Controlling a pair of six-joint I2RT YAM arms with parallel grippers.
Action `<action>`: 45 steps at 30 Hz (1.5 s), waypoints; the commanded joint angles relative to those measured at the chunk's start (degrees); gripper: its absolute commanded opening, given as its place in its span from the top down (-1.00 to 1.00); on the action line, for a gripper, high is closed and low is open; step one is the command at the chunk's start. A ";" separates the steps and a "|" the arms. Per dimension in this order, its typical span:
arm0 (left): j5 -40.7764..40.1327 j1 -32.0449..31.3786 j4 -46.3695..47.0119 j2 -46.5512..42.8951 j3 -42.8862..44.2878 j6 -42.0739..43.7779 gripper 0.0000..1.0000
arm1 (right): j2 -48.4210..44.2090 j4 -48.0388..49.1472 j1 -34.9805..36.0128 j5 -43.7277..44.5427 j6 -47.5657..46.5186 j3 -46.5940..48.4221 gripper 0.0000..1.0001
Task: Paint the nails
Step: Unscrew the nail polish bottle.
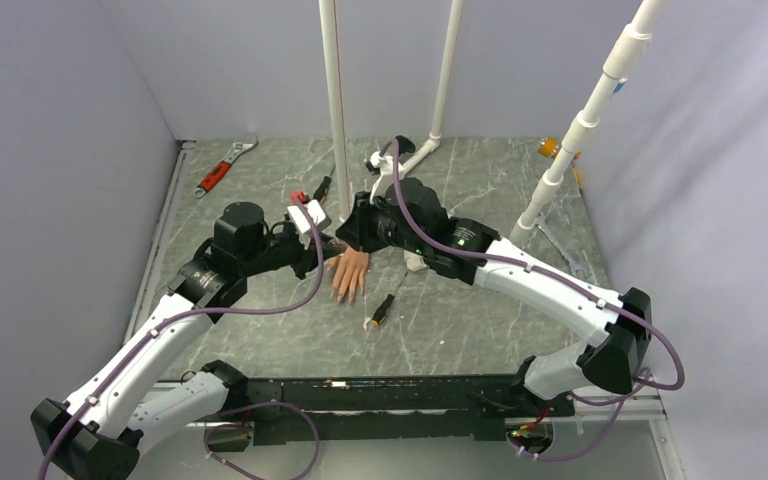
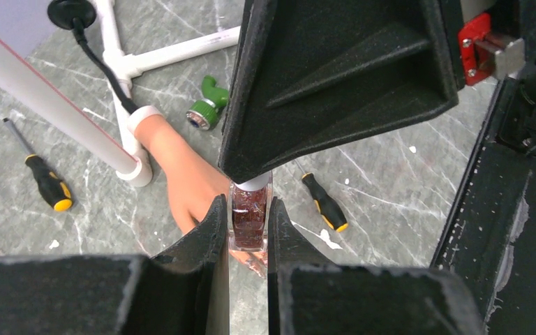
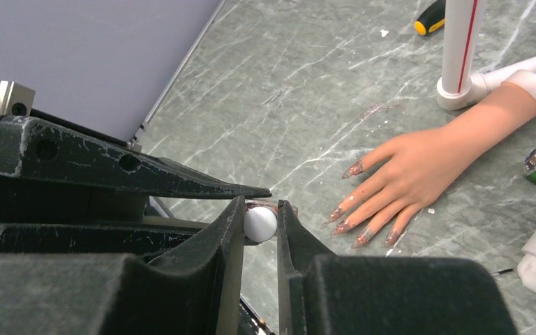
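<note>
Dark red glitter polish fills the small glass bottle [image 2: 249, 222], which the left gripper [image 2: 248, 208] pinches by its sides. Its jaws are drawn narrow against the glass and hold the bottle tipped far over above the grey marbled table [image 2: 391, 174]. Facing it from the right, the right gripper [image 3: 259, 209] has its jaws closed narrow on the white cap [image 3: 259, 225], which appears seated on the bottle's neck. Beside that pairing the mannequin hand [image 3: 426, 157] lies palm down on the table. The nails [image 3: 352, 169] point toward the arms' bases, apart from both grippers. Several carry a brownish glitter tint, but how complete the coat is cannot be told. A black-and-yellow screwdriver [image 2: 324, 204] lies to the right of the hand.

The step in hand looks like parting cap from bottle. To do it well, the left gripper should hold the glass firm and still while the right turns the cap about the bottle's own axis. The right should then pull straight out so the brush clears the neck without smearing or dripping. A tilted pull risks the smooth bottle slipping between the pads.
</note>
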 commanded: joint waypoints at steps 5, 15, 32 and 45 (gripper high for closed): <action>10.33 -0.32 2.66 -1.20 2.53 2.31 1.00 | -6.46 5.94 0.28 -11.60 -7.37 -4.26 1.00; 20.81 -0.35 1.98 -0.46 3.02 2.92 1.00 | -10.59 9.97 0.17 -17.43 -12.08 -9.60 1.00; 25.53 -0.34 2.01 -0.42 2.98 3.36 1.00 | -13.38 15.09 0.15 -29.20 -19.39 -14.79 1.00; 18.78 -0.20 2.76 -0.38 2.80 1.77 1.00 | -15.77 20.53 0.33 -22.45 -19.66 -20.27 1.00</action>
